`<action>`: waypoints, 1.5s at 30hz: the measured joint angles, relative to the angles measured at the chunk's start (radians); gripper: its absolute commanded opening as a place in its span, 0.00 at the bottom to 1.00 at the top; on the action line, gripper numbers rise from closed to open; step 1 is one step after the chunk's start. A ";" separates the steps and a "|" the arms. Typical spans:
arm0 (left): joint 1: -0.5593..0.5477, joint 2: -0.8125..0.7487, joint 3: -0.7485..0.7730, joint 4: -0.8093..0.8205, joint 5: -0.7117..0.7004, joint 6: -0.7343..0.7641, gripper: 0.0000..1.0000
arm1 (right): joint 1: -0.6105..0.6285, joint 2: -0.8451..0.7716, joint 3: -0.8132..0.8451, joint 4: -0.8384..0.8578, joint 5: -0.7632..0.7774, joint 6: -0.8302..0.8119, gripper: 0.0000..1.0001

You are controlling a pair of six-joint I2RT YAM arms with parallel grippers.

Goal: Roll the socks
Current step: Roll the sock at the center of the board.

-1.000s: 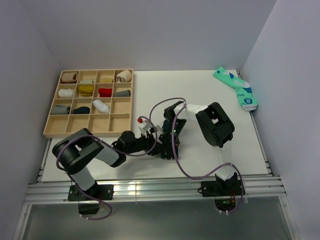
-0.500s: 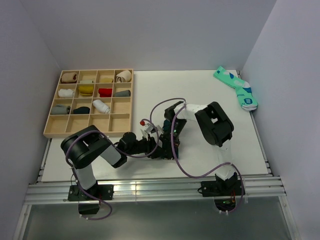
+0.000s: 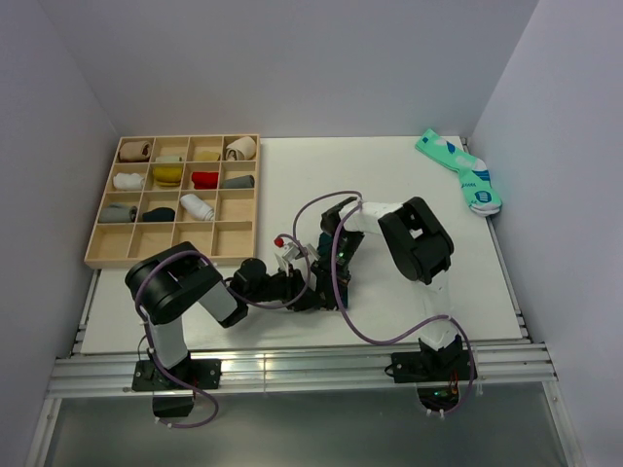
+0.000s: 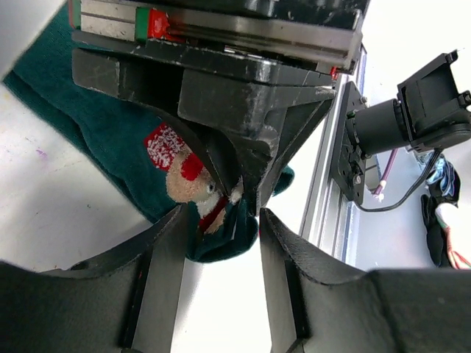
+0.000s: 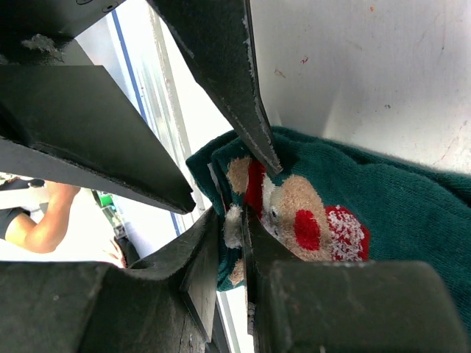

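Dark green sock (image 5: pixel 412 206) bears a red-and-white figure (image 5: pixel 309 220).

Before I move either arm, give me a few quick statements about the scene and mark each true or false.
1. The right gripper is pinched on the cuff of the dark green sock. True.
2. The mint-green pair lies in the wooden tray. False: it lies on the table, at the far right corner.
3. The tray's nearest row holds no socks. True.
4. The left gripper is over the tray. False: it meets the right gripper at the sock, to the right of the tray.
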 measured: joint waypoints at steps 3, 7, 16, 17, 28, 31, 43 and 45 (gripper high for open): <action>0.000 0.000 0.000 -0.004 0.001 0.001 0.49 | 0.000 0.000 0.000 0.000 0.000 0.000 0.22; 0.000 0.000 0.000 -0.015 0.000 0.002 0.48 | -0.002 0.000 0.000 0.000 0.000 0.000 0.22; -0.005 0.000 0.026 -0.059 -0.003 0.004 0.37 | -0.005 0.000 0.000 0.001 0.000 0.000 0.22; -0.006 0.000 0.028 -0.063 -0.004 0.004 0.31 | -0.005 0.000 0.000 0.001 0.000 0.000 0.22; -0.033 -0.004 0.079 -0.168 -0.032 0.004 0.00 | -0.015 0.000 -0.002 0.029 0.025 0.037 0.41; -0.049 -0.020 0.086 -0.218 -0.062 -0.004 0.00 | -0.021 -0.016 -0.016 0.061 0.032 0.077 0.47; -0.121 -0.090 0.186 -0.503 -0.228 -0.089 0.00 | -0.104 -0.201 -0.090 0.209 0.155 0.196 0.50; -0.124 -0.091 0.213 -0.553 -0.241 -0.113 0.00 | -0.125 -0.240 -0.111 0.220 0.169 0.207 0.50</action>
